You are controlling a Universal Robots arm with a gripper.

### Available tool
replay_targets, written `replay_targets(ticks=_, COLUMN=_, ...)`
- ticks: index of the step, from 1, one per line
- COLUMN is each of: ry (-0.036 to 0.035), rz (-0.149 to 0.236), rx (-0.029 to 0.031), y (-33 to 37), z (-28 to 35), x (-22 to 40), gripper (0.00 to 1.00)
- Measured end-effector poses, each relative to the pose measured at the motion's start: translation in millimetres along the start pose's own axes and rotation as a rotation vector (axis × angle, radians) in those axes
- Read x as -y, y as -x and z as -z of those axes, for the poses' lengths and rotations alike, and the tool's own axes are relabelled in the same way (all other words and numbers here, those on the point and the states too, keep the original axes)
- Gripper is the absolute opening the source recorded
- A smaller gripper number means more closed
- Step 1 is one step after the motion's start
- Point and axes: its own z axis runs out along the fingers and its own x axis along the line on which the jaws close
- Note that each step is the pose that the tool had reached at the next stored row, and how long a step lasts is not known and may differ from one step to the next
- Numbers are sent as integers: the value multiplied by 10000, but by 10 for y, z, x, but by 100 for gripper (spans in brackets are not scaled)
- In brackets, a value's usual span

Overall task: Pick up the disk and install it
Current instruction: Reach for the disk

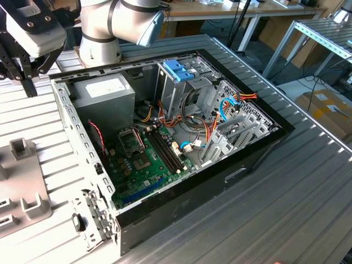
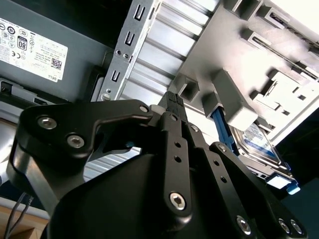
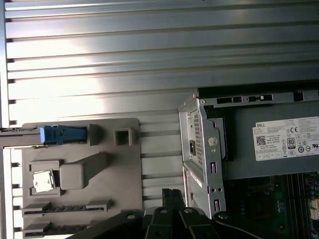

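An open computer case (image 1: 165, 203) lies on the slatted metal table (image 1: 286, 209), with a power supply (image 1: 104, 91), a circuit board (image 1: 148, 159) and cables (image 1: 245, 95) inside. A grey tray (image 3: 119, 169) sits beside it. The disk (image 2: 256, 142) seems to stand on edge in a slot at the tray's side away from the case. Its long axis runs along the table's slats, with a blue rail (image 3: 62, 134) uppermost. The gripper (image 2: 172, 99) hangs above the table between tray and case, well apart from the disk, its fingers pressed together on nothing.
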Motion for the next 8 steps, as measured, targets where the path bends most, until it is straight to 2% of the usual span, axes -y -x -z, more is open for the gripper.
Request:
replay_targets(ticks=2, ry=0, rz=-1, rx=1, y=-29, z=0, x=2, gripper=11)
replay_targets(ticks=8, ry=0, rz=-1, rx=0, y=-187, z=1, x=14, gripper=11)
